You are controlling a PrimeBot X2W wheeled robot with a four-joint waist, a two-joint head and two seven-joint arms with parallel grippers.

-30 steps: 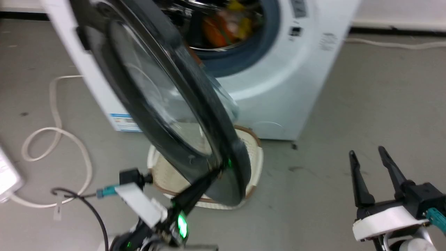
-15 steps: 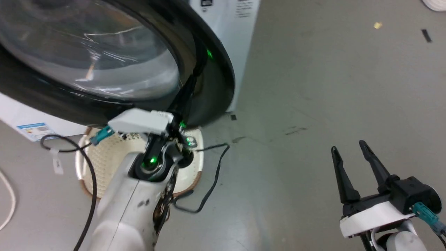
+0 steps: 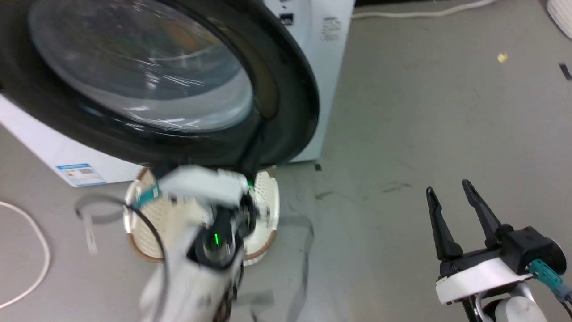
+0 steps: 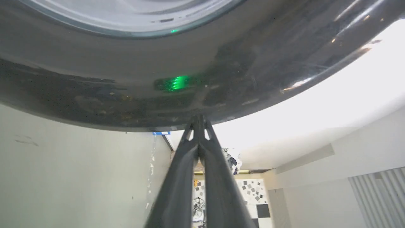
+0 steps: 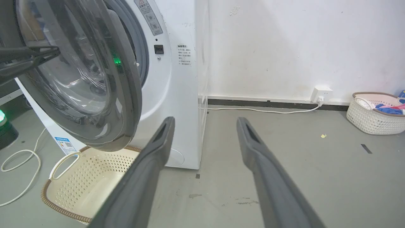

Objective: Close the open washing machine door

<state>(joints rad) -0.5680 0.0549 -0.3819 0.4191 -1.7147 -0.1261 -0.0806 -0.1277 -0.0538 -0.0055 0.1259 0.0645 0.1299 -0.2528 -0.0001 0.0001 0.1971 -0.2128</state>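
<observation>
my left gripper (image 4: 198,117) is closed, both fingers pressed flat together with nothing between them. their tips touch the glossy black rim of the washing machine door (image 4: 95,85), and a green light reflects on the rim just above the tips. in the head view my left forearm is pale and blurred, reaching up and forward to that rim above the cream basket (image 3: 268,210) on the floor. my right gripper (image 3: 447,188) has its fingers spread wide apart, empty and touching nothing. it is held low at my right, fingers pointing up, well apart from the machine. in the right wrist view the washing machine door stands ajar, angled out from the front of the washing machine (image 5: 177,95), its lower edge over the basket. a blue sticker (image 3: 80,173) sits low on the white front, and a grey label (image 5: 148,15) with a warning triangle sits beside the opening. the print on both is too small to read.
</observation>
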